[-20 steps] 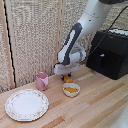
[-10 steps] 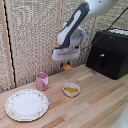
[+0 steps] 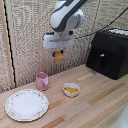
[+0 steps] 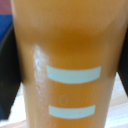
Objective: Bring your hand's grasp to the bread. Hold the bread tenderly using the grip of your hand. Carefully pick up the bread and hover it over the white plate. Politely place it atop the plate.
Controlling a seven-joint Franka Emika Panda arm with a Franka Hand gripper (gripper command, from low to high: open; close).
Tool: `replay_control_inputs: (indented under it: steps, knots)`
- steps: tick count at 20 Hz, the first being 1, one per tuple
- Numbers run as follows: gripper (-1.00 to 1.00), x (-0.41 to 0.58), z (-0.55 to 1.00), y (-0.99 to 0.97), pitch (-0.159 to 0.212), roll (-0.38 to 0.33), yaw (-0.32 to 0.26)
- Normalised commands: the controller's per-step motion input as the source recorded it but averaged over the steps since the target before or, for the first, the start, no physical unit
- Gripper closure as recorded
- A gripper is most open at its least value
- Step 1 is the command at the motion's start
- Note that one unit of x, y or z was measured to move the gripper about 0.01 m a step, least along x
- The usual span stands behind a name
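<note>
In the exterior view my gripper (image 3: 59, 53) is shut on the bread (image 3: 60, 57), a small orange-tan piece that hangs from the fingers high above the table. The white plate (image 3: 26, 105) with its floral rim lies on the table, lower and toward the exterior view's left of the gripper, with nothing on it. In the wrist view the bread (image 4: 65, 55) fills almost the whole picture as a blurred orange-tan surface with two pale bars across it. The fingers themselves show dark at the left and right edges there.
A pink cup (image 3: 42, 80) stands just behind the plate. A small white bowl (image 3: 71, 89) with yellow food sits below the gripper. A black appliance (image 3: 107, 52) stands at the exterior view's right. A woven blind forms the back wall.
The arm has risen from near the bowl and moved toward the exterior view's left, carrying the bread up off the table.
</note>
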Motion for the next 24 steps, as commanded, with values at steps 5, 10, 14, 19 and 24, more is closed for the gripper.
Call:
replay_control_inputs:
  steps: [5, 10, 14, 19, 24]
  knots:
    - [1.00, 0.000, 0.00, 1.00, 0.001, -0.010, 0.000]
    - [1.00, 0.000, -0.16, 1.00, 0.001, 0.000, 0.000]
    - [1.00, -0.069, -0.32, 0.94, 0.002, 0.000, 0.017]
    - [1.00, -0.190, -0.61, 0.65, -0.055, 0.000, 0.109]
    - [1.00, -0.087, -0.60, 0.52, -0.082, 0.000, 0.143]
